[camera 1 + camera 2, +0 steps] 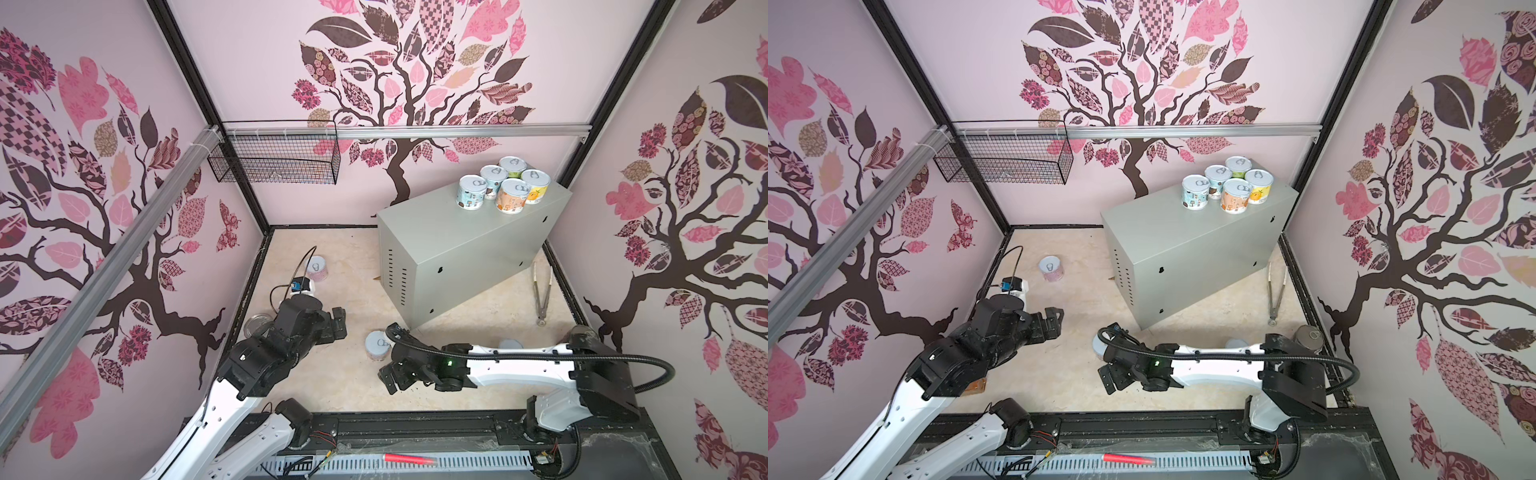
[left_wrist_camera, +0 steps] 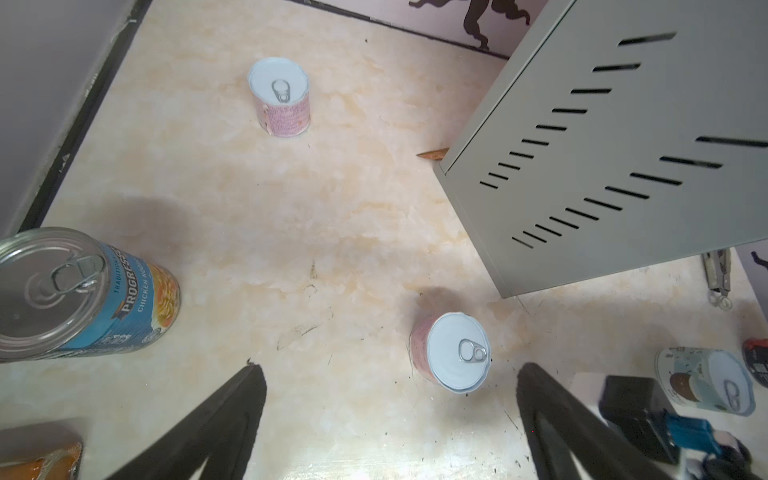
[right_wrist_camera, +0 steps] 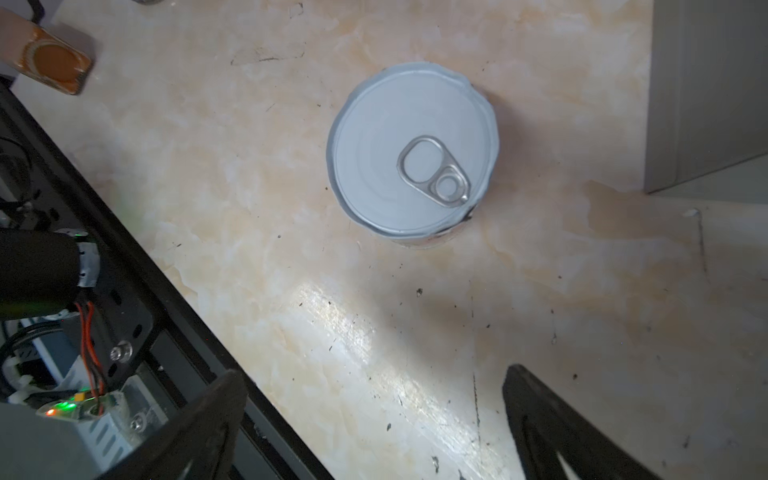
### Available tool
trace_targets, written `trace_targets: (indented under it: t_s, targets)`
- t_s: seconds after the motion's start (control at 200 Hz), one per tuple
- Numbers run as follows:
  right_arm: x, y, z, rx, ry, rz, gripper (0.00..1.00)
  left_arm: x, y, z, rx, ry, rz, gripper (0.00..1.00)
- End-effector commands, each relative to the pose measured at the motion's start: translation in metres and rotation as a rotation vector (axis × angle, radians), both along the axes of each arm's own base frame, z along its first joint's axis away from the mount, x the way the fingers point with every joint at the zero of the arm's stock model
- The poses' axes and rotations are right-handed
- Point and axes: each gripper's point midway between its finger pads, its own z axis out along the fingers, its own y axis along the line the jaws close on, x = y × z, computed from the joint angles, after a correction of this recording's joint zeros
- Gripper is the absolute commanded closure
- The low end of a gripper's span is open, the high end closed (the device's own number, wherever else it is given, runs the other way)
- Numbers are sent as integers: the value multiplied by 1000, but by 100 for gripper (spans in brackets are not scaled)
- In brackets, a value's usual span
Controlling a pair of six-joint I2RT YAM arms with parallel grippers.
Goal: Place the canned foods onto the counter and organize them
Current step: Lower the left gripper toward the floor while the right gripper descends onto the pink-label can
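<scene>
Top views show five short cans [image 1: 503,187] standing upright in a cluster at the far end of the counter [image 1: 457,257]. On the floor [image 1: 353,386] a far pink can [image 1: 316,268] stands near the back wall, and a near pink can [image 1: 377,345] sits just beside the right gripper [image 1: 388,380]. The left gripper [image 1: 341,321] hangs above the floor.

Left wrist view: its fingers are spread wide with nothing between them. A Progresso soup can [image 2: 83,295] stands upright. It is taller, probably full and heavy, and its glossy label may slip, so a firm mid-body hold suits it.

Right wrist view: the jaws gape, empty, with the near pink can's pull-tab lid [image 3: 415,153] close ahead. Its rim looks crumpled, so I judge it light and thin-walled. It is best pinched gently across the side wall below the rim.
</scene>
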Motion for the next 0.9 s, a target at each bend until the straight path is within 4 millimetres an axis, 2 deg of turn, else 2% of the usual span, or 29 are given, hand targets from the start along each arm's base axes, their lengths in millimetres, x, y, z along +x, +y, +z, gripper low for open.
trace_targets:
  t_s: [0.0, 0.24, 0.48, 0.565, 0.715, 0.895]
  targets:
    - [10, 19, -3, -23, -40, 4, 0, -4, -1, -18, 6, 55, -7, 2]
    - [26, 36, -24, -95, -78, -24, 0, -2, -1, -30, -32, 106, -2, 2]
    - [42, 49, -34, -123, -98, -37, 0, 7, 1, -33, -150, 153, -15, 2]
    - [48, 52, -37, -123, -91, -44, 0, 11, 7, -34, -156, 160, 5, 2]
    - [58, 56, -42, -127, -94, -52, 0, 17, 4, -38, -176, 147, 3, 2]
    - [65, 61, -44, -130, -96, -50, 3, 15, 10, -36, -171, 118, 26, 2]
